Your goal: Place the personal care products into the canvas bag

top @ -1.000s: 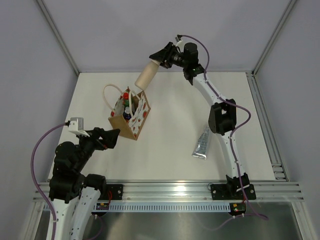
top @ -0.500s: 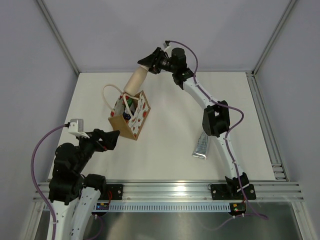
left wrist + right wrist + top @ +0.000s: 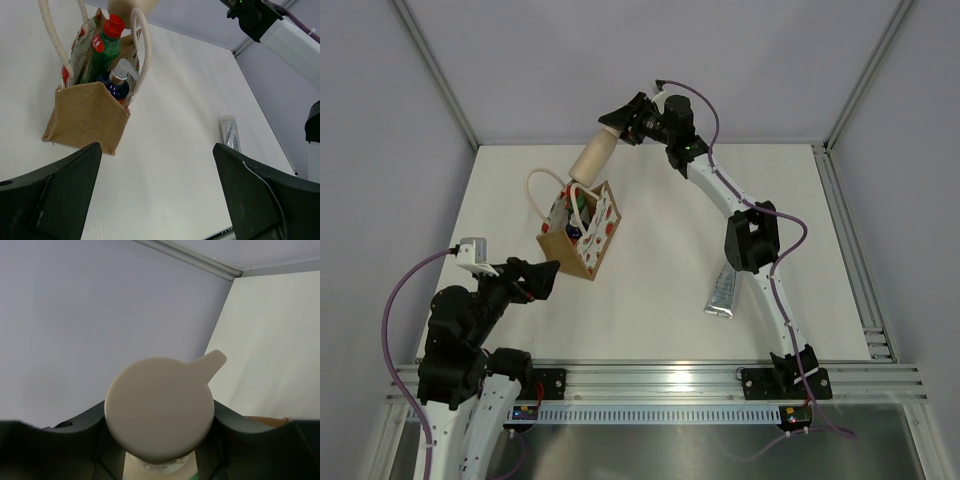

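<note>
At the near left of the surface (image 3: 660, 230), your left claw (image 3: 548, 268) sits released, its 2 fingers spread wide and pointing at the canvas bag (image 3: 578, 252), near it but apart; the bag stands upright just beyond, with 1 white rope handle (image 3: 535, 190) drooping to its left; inside it you can see the green bottle (image 3: 102, 50) with its red cap and a blue pump bottle (image 3: 115, 85), both upright; just above the bag's far edge the beige bottle (image 3: 592, 157) hangs tilted, base down toward the opening, though you cannot tell whether it touches the rim; your right claw (image 3: 620, 120) is clenched on that bottle's cap end, fingers on either side of the round cap in the wrist view; further right, the silver-grey tube (image 3: 723, 292) lies flat on the surface, well apart from the bag, beside the right arm.
</note>
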